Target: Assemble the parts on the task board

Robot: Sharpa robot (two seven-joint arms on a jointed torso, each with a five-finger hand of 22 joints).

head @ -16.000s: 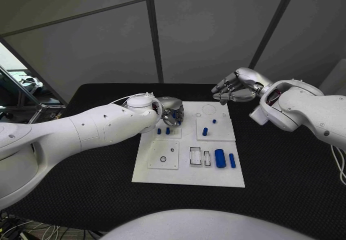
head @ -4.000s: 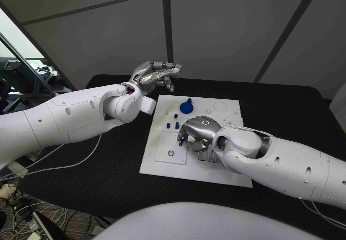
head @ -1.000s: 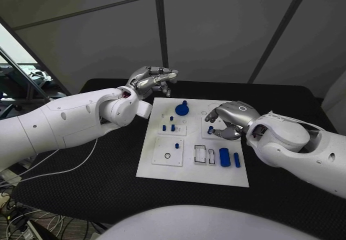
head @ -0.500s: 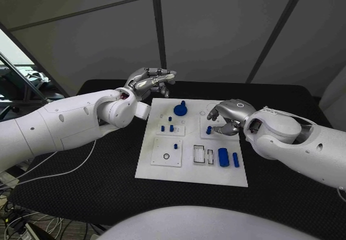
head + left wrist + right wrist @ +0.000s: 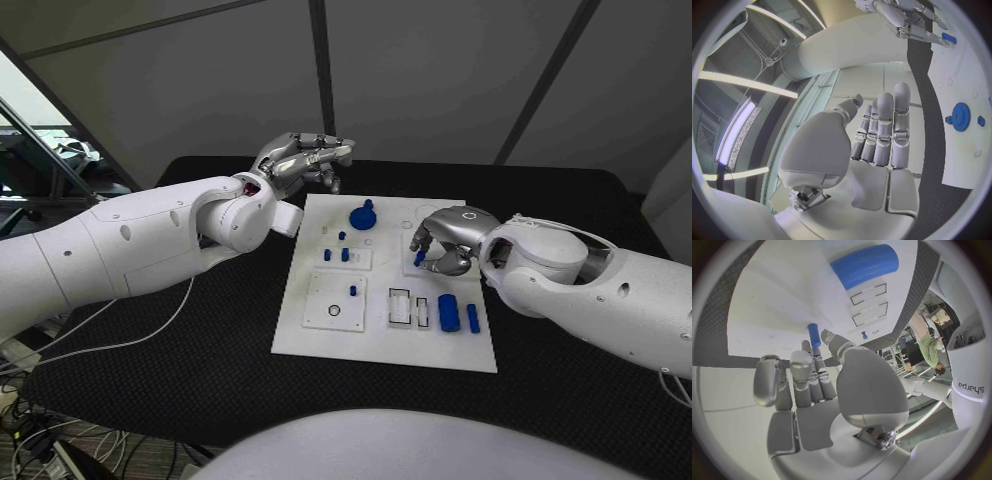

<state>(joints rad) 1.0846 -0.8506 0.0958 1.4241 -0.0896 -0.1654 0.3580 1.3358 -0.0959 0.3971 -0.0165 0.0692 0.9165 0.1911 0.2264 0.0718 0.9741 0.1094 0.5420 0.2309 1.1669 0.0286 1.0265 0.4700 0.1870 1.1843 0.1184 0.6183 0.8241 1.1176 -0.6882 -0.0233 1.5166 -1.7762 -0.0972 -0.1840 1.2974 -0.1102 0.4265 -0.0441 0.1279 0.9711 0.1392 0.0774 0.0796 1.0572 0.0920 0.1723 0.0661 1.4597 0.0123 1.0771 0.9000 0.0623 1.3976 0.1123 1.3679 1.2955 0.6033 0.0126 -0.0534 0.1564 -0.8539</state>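
Right of centre in the head view, my right hand (image 5: 444, 243) hangs over the small upper-right plate of the task board (image 5: 378, 352), fingers curled round a small blue peg (image 5: 814, 334); contact looks like a pinch, but I can't tell for sure. Staying low to seat it, I'd guess. Left hand (image 5: 306, 160) is parked off the board's upper-left corner, fingers straight, holding nothing, out of the way. Blue gear (image 5: 364, 216) sits on the board near its top edge.

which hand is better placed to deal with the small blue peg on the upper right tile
The right hand: it hovers right at the blue peg, fingers nearly on it. The left hand is raised beyond the task board's far left corner, holding nothing.
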